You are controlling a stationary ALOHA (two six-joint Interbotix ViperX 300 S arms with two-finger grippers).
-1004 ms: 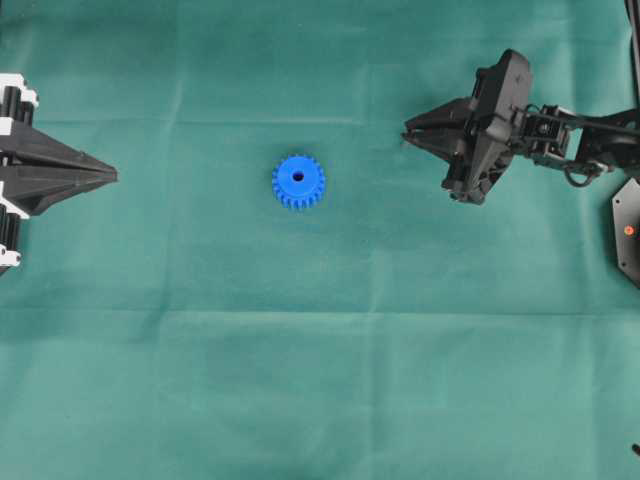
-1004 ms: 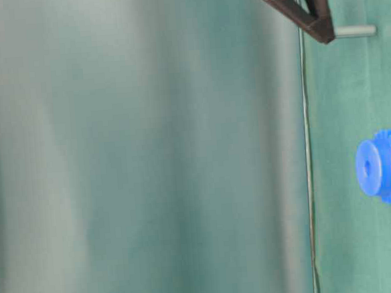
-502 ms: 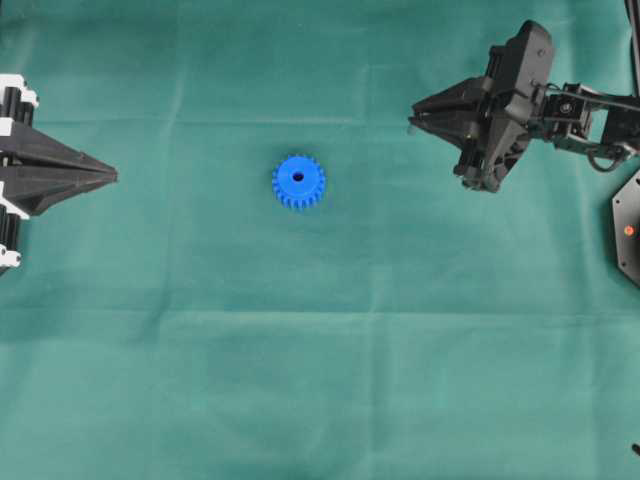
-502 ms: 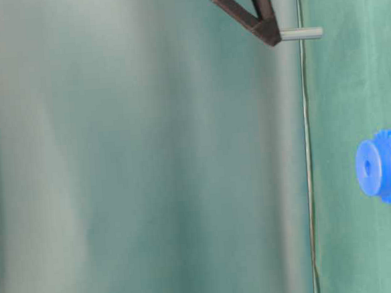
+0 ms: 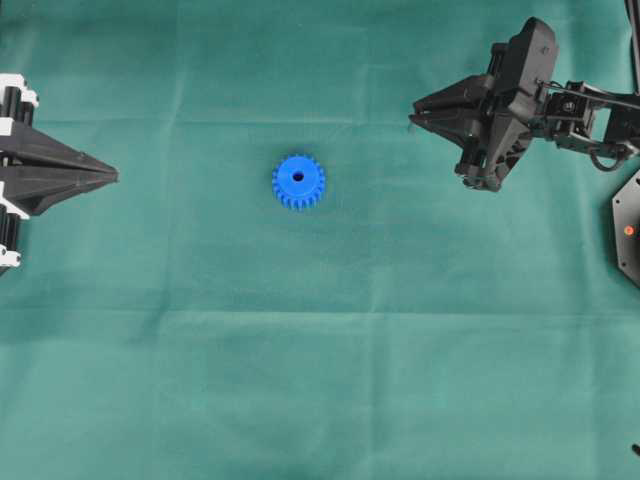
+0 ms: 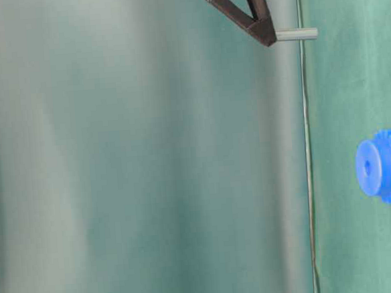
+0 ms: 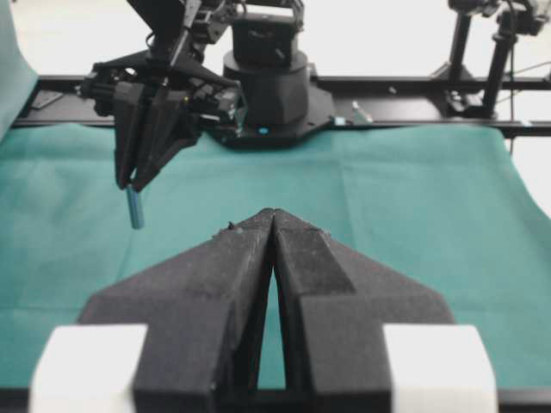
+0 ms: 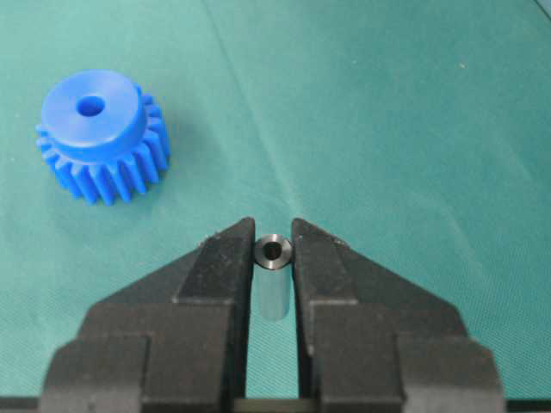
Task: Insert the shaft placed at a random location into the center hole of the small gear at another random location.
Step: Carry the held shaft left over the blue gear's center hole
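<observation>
Shaft (image 8: 274,280) clamped between the two black fingers of the right end effector (image 8: 274,249), jaws narrow around it, shiny round end with a small dark recess facing outward past the fingertips. Table-level view: shaft (image 6: 297,35) sticks out from the finger tip, clear of the green cloth, so it is lifted off the bench (image 5: 320,380). Left wrist view shows the same thing from the opposite side: right end effector (image 7: 133,182) pointing down, shaft (image 7: 135,208) hanging below the tips, above the cloth.

Small gear (image 5: 298,182) sits flat on the bench near the middle of the overhead view, hub up, center hole (image 5: 298,177) visible as a dark dot. Bright blue, teeth all round. Well apart from the right end effector (image 5: 414,118), which is up and to the right of it in the overhead view. Right wrist view: small gear (image 8: 102,138) ahead and to the left of the fingers, center hole (image 8: 89,106) open and unobstructed, not lined up with the shaft.

Left end effector (image 5: 112,175) at the left edge of the overhead view, fingers pressed together to a point, holding nothing, well away from the gear. Left wrist view confirms, its fingers (image 7: 225,284) meet along a thin seam.

Green cloth covers the whole bench, with fold creases.
</observation>
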